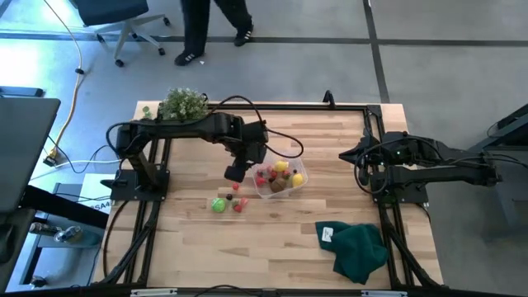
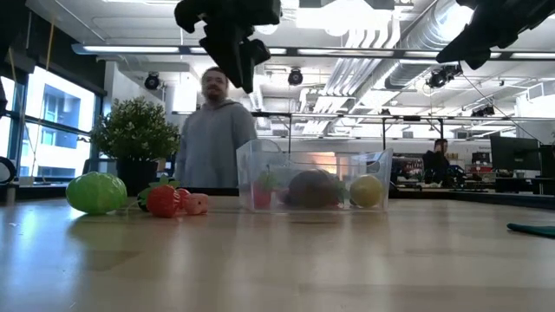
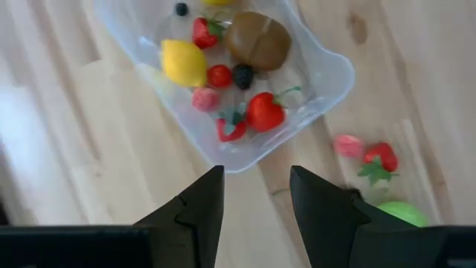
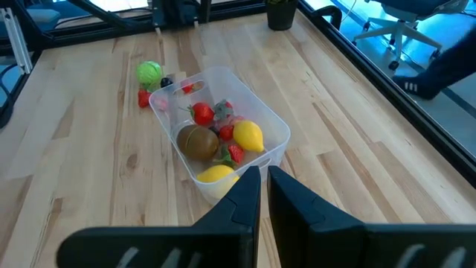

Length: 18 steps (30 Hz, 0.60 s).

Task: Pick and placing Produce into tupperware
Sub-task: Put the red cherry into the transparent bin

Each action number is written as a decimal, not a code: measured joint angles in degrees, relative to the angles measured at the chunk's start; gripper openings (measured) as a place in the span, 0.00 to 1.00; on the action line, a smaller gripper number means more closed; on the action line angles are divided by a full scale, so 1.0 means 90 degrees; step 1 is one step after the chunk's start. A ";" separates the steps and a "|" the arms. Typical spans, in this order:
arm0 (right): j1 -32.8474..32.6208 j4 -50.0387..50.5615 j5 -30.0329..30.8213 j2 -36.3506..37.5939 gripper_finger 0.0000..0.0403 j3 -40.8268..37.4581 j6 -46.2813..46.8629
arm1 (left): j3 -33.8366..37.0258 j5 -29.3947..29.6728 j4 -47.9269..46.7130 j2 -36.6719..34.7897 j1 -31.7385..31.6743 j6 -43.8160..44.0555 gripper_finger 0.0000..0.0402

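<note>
The tupperware [image 1: 302, 176], a clear rounded tub, stands mid-table and holds a yellow lemon [image 3: 184, 62], a brown piece [image 3: 258, 39], red strawberries [image 3: 265, 111] and other small produce. On the wood, on the tub's near-left side, lie a bright green piece [image 1: 218, 205], a red strawberry [image 1: 239, 206] and a small pink piece [image 3: 347, 145]. My left gripper [image 3: 256, 182] hangs open and empty above the table at the tub's left edge [image 1: 237, 172], pointing steeply down. My right gripper [image 4: 264, 177] is shut and empty, held off to the tub's right [image 1: 345, 154].
A leafy potted plant [image 1: 181, 103] stands at the far left edge. A dark green cloth [image 1: 359, 249] lies at the near right. A person [image 2: 212, 130] stands beyond the far edge. Bare wood lies on the near side of the tub.
</note>
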State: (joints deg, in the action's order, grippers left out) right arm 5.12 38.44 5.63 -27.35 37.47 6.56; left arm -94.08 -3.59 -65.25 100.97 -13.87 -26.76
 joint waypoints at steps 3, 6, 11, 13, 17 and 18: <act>-0.0001 0.0001 0.0000 -0.0002 0.05 0.0000 -0.0001 | 0.0000 0.0053 0.0006 -0.0068 0.0000 -0.0002 0.35; 0.0000 0.0001 0.0002 -0.0002 0.05 0.0000 -0.0001 | 0.0000 0.0071 -0.0001 -0.0077 0.0000 -0.0012 0.35; -0.0001 0.0001 0.0002 -0.0002 0.05 0.0000 -0.0001 | 0.0000 0.0072 -0.0020 -0.0077 0.0000 -0.0075 0.35; 0.0001 0.0001 0.0002 -0.0002 0.05 0.0000 0.0001 | 0.0000 0.0072 -0.0014 -0.0077 0.0000 -0.0075 0.35; -0.0001 0.0001 0.0002 -0.0002 0.05 0.0000 0.0001 | 0.0000 0.0042 0.0054 -0.0077 0.0000 -0.0073 0.35; -0.0001 0.0001 0.0002 -0.0002 0.05 0.0000 0.0001 | 0.0000 0.0021 0.0084 -0.0077 0.0000 -0.0073 0.35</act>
State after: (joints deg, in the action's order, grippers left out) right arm 5.11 38.46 5.65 -27.38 37.47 6.57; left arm -94.08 -3.40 -64.49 100.27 -13.87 -27.42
